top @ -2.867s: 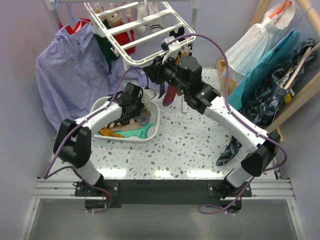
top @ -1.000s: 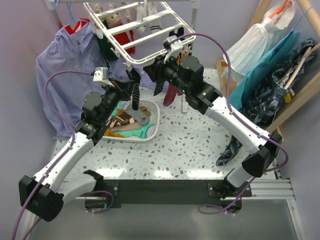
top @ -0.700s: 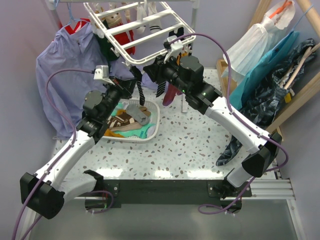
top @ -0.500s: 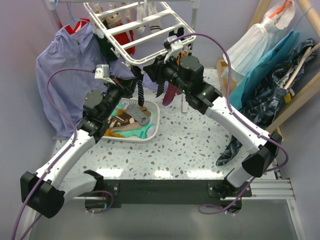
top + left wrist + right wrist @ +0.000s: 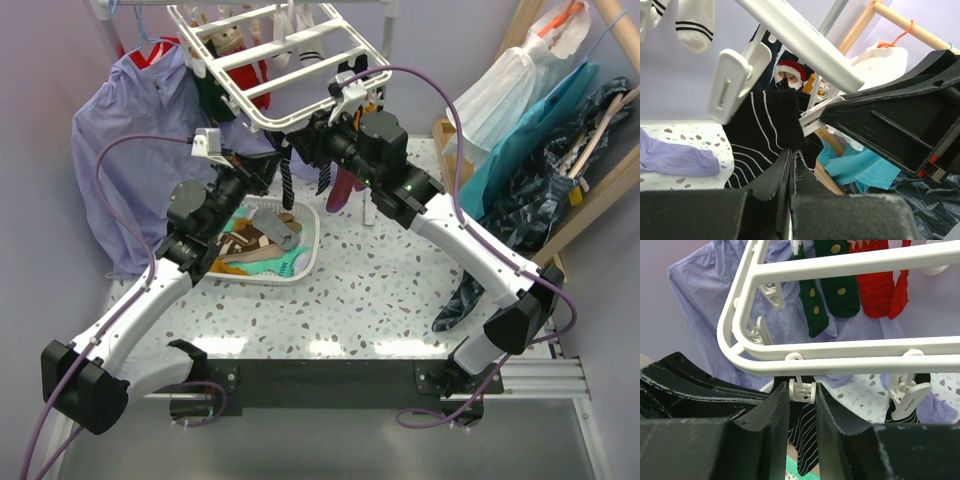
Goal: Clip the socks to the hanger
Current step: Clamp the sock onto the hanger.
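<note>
The white hanger (image 5: pixel 290 60) hangs over the table's back. My right gripper (image 5: pixel 318 140) is shut on a small white clip (image 5: pixel 802 390) under the hanger's near bar (image 5: pixel 840 362), one finger on each side. My left gripper (image 5: pixel 272 165) is shut on a black-white striped sock (image 5: pixel 287 182) and holds it up just under that clip. The sock (image 5: pixel 807 440) hangs between the right fingers. In the left wrist view my gripper (image 5: pixel 792 155) pinches the sock (image 5: pixel 765 120) beside another clip (image 5: pixel 732 85). I cannot tell whether the clip grips the sock. More socks lie in the basket (image 5: pixel 305 255).
Green (image 5: pixel 837 275) and red (image 5: pixel 880 285) socks hang clipped on the hanger's far bars, white ones (image 5: pixel 300 40) further back. A lavender shirt (image 5: pixel 130 150) hangs at the back left. Teal and dark clothes (image 5: pixel 540 170) hang on a wooden rack at the right.
My left arm has lifted the striped sock out of the basket and moved it up and right, to under the clip in the right gripper. The right arm has stayed put.
</note>
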